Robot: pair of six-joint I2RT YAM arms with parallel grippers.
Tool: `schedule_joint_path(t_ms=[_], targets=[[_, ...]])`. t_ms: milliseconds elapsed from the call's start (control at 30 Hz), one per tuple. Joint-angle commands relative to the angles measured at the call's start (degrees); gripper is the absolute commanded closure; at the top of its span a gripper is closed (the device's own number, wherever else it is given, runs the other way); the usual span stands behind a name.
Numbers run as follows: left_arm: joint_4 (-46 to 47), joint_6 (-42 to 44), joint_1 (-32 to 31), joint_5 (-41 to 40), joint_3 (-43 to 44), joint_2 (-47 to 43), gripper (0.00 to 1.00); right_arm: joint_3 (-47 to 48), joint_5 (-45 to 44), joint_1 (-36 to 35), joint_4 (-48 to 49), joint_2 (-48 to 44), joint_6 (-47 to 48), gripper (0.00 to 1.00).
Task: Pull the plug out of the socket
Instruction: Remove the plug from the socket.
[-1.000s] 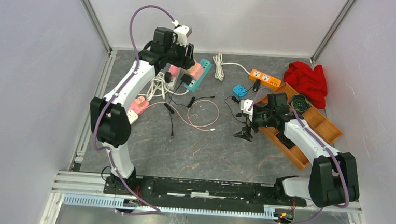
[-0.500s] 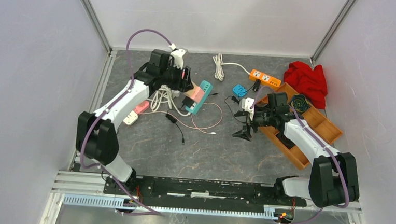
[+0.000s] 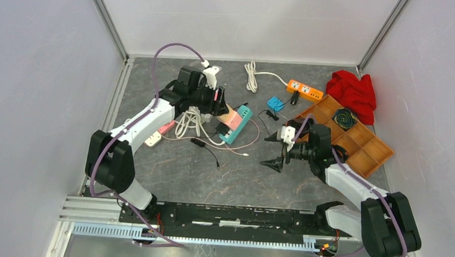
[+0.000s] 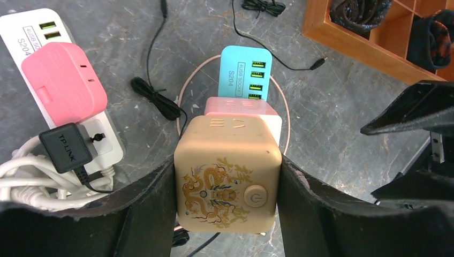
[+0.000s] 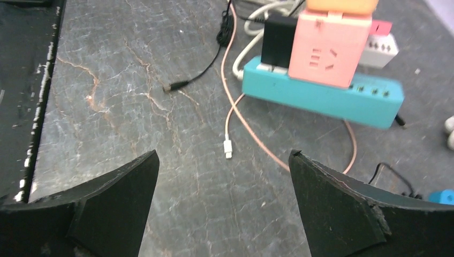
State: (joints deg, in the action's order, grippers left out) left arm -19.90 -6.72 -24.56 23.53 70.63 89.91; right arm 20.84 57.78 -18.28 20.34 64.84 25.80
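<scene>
My left gripper is shut on a beige cube plug with a dragon print and a power button. That cube sits on a pink cube adapter, which is plugged into the teal socket strip. In the top view the left gripper holds this stack over the teal strip at mid-table. My right gripper stands open just right of it, nothing between its fingers. The right wrist view shows the teal strip, the pink cube and a black adapter ahead of the open right gripper.
A white strip with a pink plug and a black adapter lies to the left among white cords. A pink cable loops under the teal strip. A wooden tray, an orange strip and a red cloth lie to the right.
My left arm has carried the cube stack and teal strip from the back toward the table's middle. The right gripper has shifted nearer and slightly left, still open.
</scene>
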Motion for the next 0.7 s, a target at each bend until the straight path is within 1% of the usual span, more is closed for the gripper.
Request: schedule_joint_path(t_ms=[0, 133, 267, 367, 500, 667], targets=[[1.6, -7.4, -0.9, 5.5, 0.2, 0.7, 0.98, -3.6, -10.8, -5.6, 22.3, -1.4, 0.0, 0.02], [1.4, -9.8, -1.8, 4.9, -0.1, 1.4, 0.98, 0.0, -18.8, -10.7, 25.8, 0.9, -0.5, 0.02], [3.0, -12.1, -1.9, 5.0, -2.8, 1.2, 0.98, 3.1, -24.6, -14.1, 29.4, 4.5, -5.9, 0.02], [2.7, -12.8, -2.8, 5.5, -3.2, 1.7, 0.98, 3.7, -29.4, -16.6, 29.1, 6.8, -8.3, 0.02], [2.4, -13.8, -3.6, 5.6, -3.0, 1.5, 0.98, 3.4, -36.7, -17.8, 30.9, 10.0, -11.9, 0.02], [2.8, -14.3, -4.5, 5.2, -3.5, 0.8, 0.98, 2.9, -39.2, -20.0, 34.5, 14.3, -12.4, 0.02]])
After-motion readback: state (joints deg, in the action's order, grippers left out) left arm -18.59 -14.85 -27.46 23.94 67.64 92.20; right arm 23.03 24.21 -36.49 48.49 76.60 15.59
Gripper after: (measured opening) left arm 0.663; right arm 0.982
